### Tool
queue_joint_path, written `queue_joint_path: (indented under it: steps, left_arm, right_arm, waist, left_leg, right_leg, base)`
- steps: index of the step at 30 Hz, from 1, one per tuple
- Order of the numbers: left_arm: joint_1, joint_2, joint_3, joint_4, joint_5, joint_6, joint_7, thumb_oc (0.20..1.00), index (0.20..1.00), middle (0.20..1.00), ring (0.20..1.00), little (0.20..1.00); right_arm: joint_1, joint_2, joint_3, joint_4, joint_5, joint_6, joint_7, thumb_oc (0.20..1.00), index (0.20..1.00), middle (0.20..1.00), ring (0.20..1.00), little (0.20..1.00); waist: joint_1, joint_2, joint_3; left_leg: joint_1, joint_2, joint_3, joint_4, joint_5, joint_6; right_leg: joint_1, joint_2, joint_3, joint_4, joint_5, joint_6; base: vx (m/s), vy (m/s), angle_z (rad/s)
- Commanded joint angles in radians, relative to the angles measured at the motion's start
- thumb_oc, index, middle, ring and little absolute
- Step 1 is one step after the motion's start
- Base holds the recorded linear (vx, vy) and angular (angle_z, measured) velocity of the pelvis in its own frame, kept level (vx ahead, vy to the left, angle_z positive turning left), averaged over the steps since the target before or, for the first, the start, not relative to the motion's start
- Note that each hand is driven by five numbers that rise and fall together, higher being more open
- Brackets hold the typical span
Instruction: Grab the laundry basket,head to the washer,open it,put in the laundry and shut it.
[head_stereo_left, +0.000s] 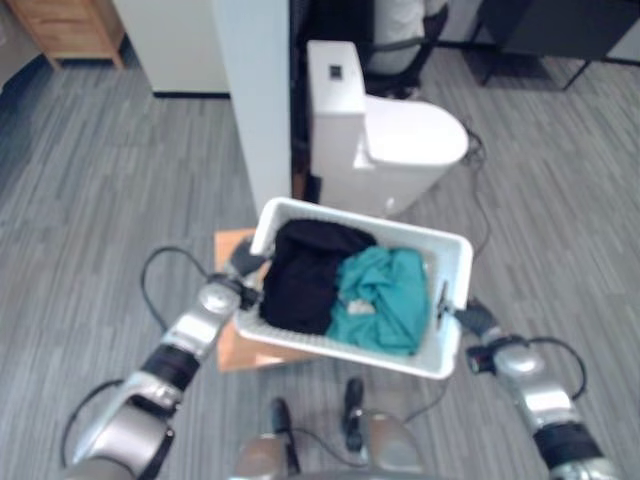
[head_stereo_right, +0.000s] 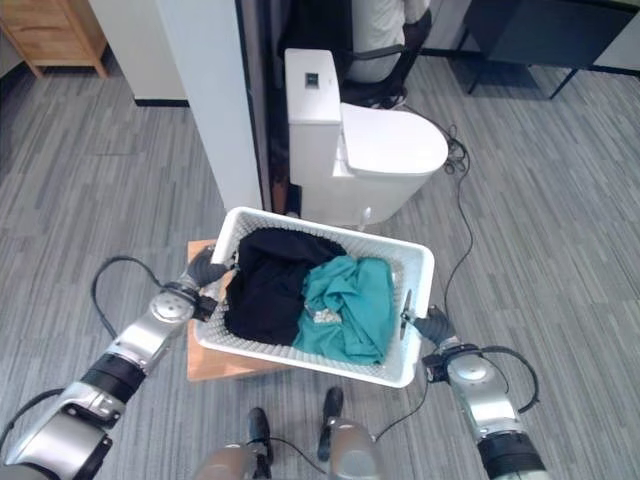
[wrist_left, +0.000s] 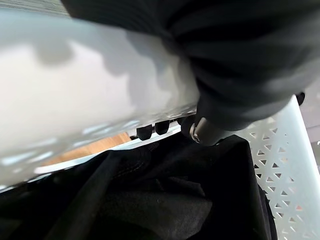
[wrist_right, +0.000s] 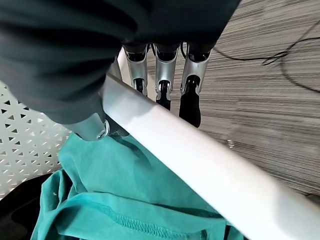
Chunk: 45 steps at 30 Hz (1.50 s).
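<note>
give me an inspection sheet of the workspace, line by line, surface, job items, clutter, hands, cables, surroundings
Surface: grey plank floor; low wooden stand under the basket.
Job's things: white laundry basket holding black garment and teal garment.
Clutter: nothing seen.
Hands: left hand and right hand grip opposite rims, fingers curled round them.
Cables: black cable on floor beside toilet.
Surroundings: white toilet, white pillar, wooden cabinet, seated person.
</note>
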Motion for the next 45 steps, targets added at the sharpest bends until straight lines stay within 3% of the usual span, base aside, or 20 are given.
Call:
queue_joint_path:
  steps: [1, 4, 11, 14, 15, 18, 24, 25, 27, 30, 31, 33, 35, 37, 38, 39, 40, 41, 43, 45]
  left_arm:
    - [-0.164, -0.026, 0.0, 0.002, -0.04, -0.097, -0.111, 0.2, 0.2, 0.2, 0.2, 0.2]
    - [-0.189, -0.033, -0.021, 0.013, -0.045, -0.091, -0.114, 0.2, 0.2, 0.2, 0.2, 0.2]
    - [-0.217, -0.028, -0.033, 0.038, -0.07, -0.094, -0.106, 0.2, 0.2, 0.2, 0.2, 0.2]
    - [-0.229, -0.024, -0.029, 0.051, -0.083, -0.095, -0.099, 0.2, 0.2, 0.2, 0.2, 0.2]
    - [-0.246, -0.024, -0.035, 0.067, -0.101, -0.103, -0.096, 0.2, 0.2, 0.2, 0.2, 0.2]
    - [-0.269, -0.034, -0.04, 0.075, -0.108, -0.109, -0.091, 0.2, 0.2, 0.2, 0.2, 0.2]
    - [-0.297, -0.068, -0.053, 0.103, -0.117, -0.12, -0.083, 0.2, 0.2, 0.2, 0.2, 0.2]
    - [-0.296, -0.071, -0.058, 0.106, -0.125, -0.122, -0.083, 0.2, 0.2, 0.2, 0.2, 0.2]
    - [-0.293, -0.074, -0.058, 0.108, -0.134, -0.123, -0.08, 0.2, 0.2, 0.2, 0.2, 0.2]
    - [-0.303, -0.094, -0.076, 0.117, -0.153, -0.127, -0.075, 0.2, 0.2, 0.2, 0.2, 0.2]
    - [-0.304, -0.095, -0.076, 0.118, -0.153, -0.128, -0.075, 0.2, 0.2, 0.2, 0.2, 0.2]
    - [-0.316, -0.107, -0.085, 0.131, -0.162, -0.13, -0.068, 0.2, 0.2, 0.2, 0.2, 0.2]
    - [-0.317, -0.111, -0.084, 0.132, -0.177, -0.132, -0.061, 0.2, 0.2, 0.2, 0.2, 0.2]
    - [-0.314, -0.123, -0.085, 0.131, -0.188, -0.131, -0.06, 0.2, 0.2, 0.2, 0.2, 0.2]
    - [-0.314, -0.123, -0.085, 0.131, -0.188, -0.131, -0.06, 0.2, 0.2, 0.2, 0.2, 0.2]
    - [-0.318, -0.139, -0.095, 0.141, -0.179, -0.129, -0.062, 0.2, 0.2, 0.2, 0.2, 0.2]
    - [-0.323, -0.145, -0.098, 0.145, -0.174, -0.128, -0.065, 0.2, 0.2, 0.2, 0.2, 0.2]
    - [-0.323, -0.145, -0.098, 0.145, -0.174, -0.128, -0.065, 0.2, 0.2, 0.2, 0.2, 0.2]
    - [-0.354, -0.162, -0.113, 0.172, -0.172, -0.125, -0.069, 0.2, 0.2, 0.2, 0.2, 0.2]
    - [-0.386, -0.161, -0.118, 0.195, -0.175, -0.125, -0.062, 0.2, 0.2, 0.2, 0.2, 0.2]
  right_arm:
    - [-0.042, -0.119, -0.081, 0.045, 0.051, -0.048, -0.017, 0.2, 0.2, 0.2, 0.2, 0.2]
    - [-0.039, -0.122, -0.082, 0.065, 0.056, -0.05, -0.017, 0.2, 0.2, 0.2, 0.2, 0.2]
    - [-0.062, -0.118, -0.062, 0.102, 0.069, -0.05, -0.026, 0.2, 0.2, 0.2, 0.2, 0.2]
    - [-0.087, -0.11, -0.037, 0.106, 0.073, -0.047, -0.029, 0.2, 0.2, 0.2, 0.2, 0.2]
    - [-0.117, -0.107, -0.018, 0.125, 0.084, -0.05, -0.038, 0.2, 0.2, 0.2, 0.2, 0.2]
    - [-0.13, -0.106, -0.008, 0.13, 0.092, -0.05, -0.042, 0.2, 0.2, 0.2, 0.2, 0.2]
    - [-0.089, -0.117, -0.015, 0.084, 0.117, -0.062, -0.039, 0.2, 0.2, 0.2, 0.2, 0.2]
    - [-0.079, -0.125, -0.013, 0.071, 0.132, -0.069, -0.037, 0.2, 0.2, 0.2, 0.2, 0.2]
    - [-0.073, -0.131, -0.012, 0.061, 0.138, -0.069, -0.037, 0.2, 0.2, 0.2, 0.2, 0.2]
    - [-0.057, -0.155, -0.006, 0.044, 0.169, -0.083, -0.043, 0.2, 0.2, 0.2, 0.2, 0.2]
    - [-0.057, -0.156, -0.006, 0.045, 0.169, -0.084, -0.043, 0.2, 0.2, 0.2, 0.2, 0.2]
    - [-0.077, -0.169, 0.01, 0.052, 0.181, -0.084, -0.046, 0.2, 0.2, 0.2, 0.2, 0.2]
    - [-0.107, -0.182, 0.039, 0.044, 0.2, -0.086, -0.043, 0.2, 0.2, 0.2, 0.2, 0.2]
    - [-0.138, -0.192, 0.061, 0.04, 0.226, -0.083, -0.034, 0.2, 0.2, 0.2, 0.2, 0.2]
    - [-0.138, -0.192, 0.061, 0.04, 0.226, -0.083, -0.034, 0.2, 0.2, 0.2, 0.2, 0.2]
    - [-0.156, -0.19, 0.073, 0.037, 0.239, -0.083, -0.039, 0.2, 0.2, 0.2, 0.2, 0.2]
    - [-0.166, -0.194, 0.079, 0.036, 0.245, -0.084, -0.038, 0.2, 0.2, 0.2, 0.2, 0.2]
    - [-0.166, -0.194, 0.079, 0.036, 0.245, -0.084, -0.038, 0.2, 0.2, 0.2, 0.2, 0.2]
    - [-0.219, -0.207, 0.092, 0.04, 0.281, -0.088, -0.058, 0.2, 0.2, 0.2, 0.2, 0.2]
    - [-0.281, -0.194, 0.12, 0.052, 0.306, -0.09, -0.065, 0.2, 0.2, 0.2, 0.2, 0.2]
  waist:
    - [0.02, 0.008, -0.097]
    - [0.046, -0.009, -0.135]
    - [0.09, -0.038, -0.178]
    - [0.107, -0.045, -0.19]
    - [0.115, -0.044, -0.195]
    - [0.116, -0.041, -0.192]
    - [0.084, -0.024, -0.169]
    - [0.074, -0.019, -0.161]
    - [0.069, -0.015, -0.151]
    - [0.056, -0.005, -0.112]
    - [0.055, -0.004, -0.111]
    - [0.051, -0.014, -0.092]
    - [0.068, -0.026, -0.072]
    - [0.092, -0.036, -0.055]
    - [0.092, -0.036, -0.054]
    - [0.102, -0.028, -0.06]
    - [0.109, -0.026, -0.065]
    - [0.109, -0.026, -0.065]
    - [0.119, -0.018, -0.077]
    - [0.138, -0.025, -0.084]
  left_leg:
    - [-0.087, -0.083, -0.044, 0.089, -0.075, 0.035]
    - [-0.099, -0.093, -0.001, 0.083, -0.07, 0.04]
    - [-0.12, -0.11, 0.062, 0.084, -0.081, 0.046]
    - [-0.149, -0.081, 0.108, 0.094, -0.065, 0.028]
    - [-0.175, -0.049, 0.136, 0.11, -0.051, 0.007]
    - [-0.197, -0.016, 0.145, 0.123, -0.031, -0.015]
    - [-0.212, 0.086, 0.128, 0.16, 0.042, -0.076]
    - [-0.211, 0.115, 0.117, 0.154, 0.077, -0.095]
    - [-0.208, 0.132, 0.1, 0.143, 0.105, -0.112]
    - [-0.214, 0.184, -0.014, 0.107, 0.175, -0.131]
    - [-0.214, 0.184, -0.016, 0.107, 0.175, -0.131]
    - [-0.221, 0.194, -0.1, 0.143, 0.159, -0.126]
    - [-0.24, 0.158, -0.231, 0.211, 0.12, -0.104]
    - [-0.315, 0.025, -0.312, 0.316, 0.075, -0.085]
    - [-0.315, 0.025, -0.312, 0.317, 0.074, -0.085]
    - [-0.348, -0.036, -0.269, 0.31, 0.08, -0.071]
    - [-0.354, -0.053, -0.243, 0.301, 0.083, -0.064]
    - [-0.354, -0.053, -0.243, 0.301, 0.083, -0.064]
    - [-0.397, -0.092, -0.154, 0.278, 0.117, -0.066]
    - [-0.405, -0.102, -0.142, 0.283, 0.098, -0.064]
  right_leg:
    - [0.086, -0.035, 0.038, 0.046, -0.06, 0.059]
    - [0.153, -0.049, -0.002, 0.048, -0.039, 0.063]
    - [0.236, -0.084, 0.01, 0.01, 0.036, 0.102]
    - [0.277, -0.097, 0.011, -0.094, 0.032, 0.094]
    - [0.298, -0.093, 0.017, -0.192, 0.017, 0.092]
    - [0.298, -0.079, 0.044, -0.263, -0.001, 0.086]
    - [0.318, -0.002, 0.059, -0.299, -0.148, 0.035]
    - [0.318, 0.034, 0.063, -0.31, -0.172, 0.019]
    - [0.316, 0.059, 0.07, -0.309, -0.185, 0.004]
    - [0.293, 0.135, 0.098, -0.319, -0.186, -0.042]
    - [0.295, 0.136, 0.096, -0.319, -0.185, -0.043]
    - [0.287, 0.156, 0.125, -0.328, -0.176, -0.058]
    - [0.284, 0.17, 0.163, -0.334, -0.166, -0.072]
    - [0.305, 0.192, 0.195, -0.353, -0.153, -0.083]
    - [0.305, 0.192, 0.195, -0.353, -0.153, -0.083]
    - [0.319, 0.213, 0.201, -0.362, -0.155, -0.09]
    - [0.324, 0.22, 0.212, -0.366, -0.158, -0.09]
    - [0.324, 0.22, 0.212, -0.366, -0.158, -0.09]
    - [0.338, 0.25, 0.237, -0.376, -0.162, -0.094]
    - [0.35, 0.258, 0.272, -0.374, -0.166, -0.092]
  base:
    - [-0.06, 0.007, -0.26]
    - [-0.03, -0.013, -0.28]
    - [-0.07, -0.064, -0.48]
    - [-0.17, -0.2, -0.75]
    - [-0.13, -0.176, -0.66]
    - [-0.17, -0.296, -0.54]
    - [-0.08, -0.287, -0.36]
    - [-0.06, -0.212, -0.23]
    - [-0.1, -0.307, -0.09]
    - [-0.18, -0.316, -0.21]
    - [-0.08, -0.187, -0.17]
    - [-0.08, -0.219, -0.2]
    - [-0.04, -0.262, -0.37]
    - [0.04, -0.24, -0.69]
    - [0.12, -0.187, -0.68]
    - [0.11, -0.073, -0.51]
    - [0.11, -0.074, -0.3]
    - [0.13, -0.048, -0.37]
    - [0.16, -0.055, -0.31]
    - [0.21, -0.011, -0.21]
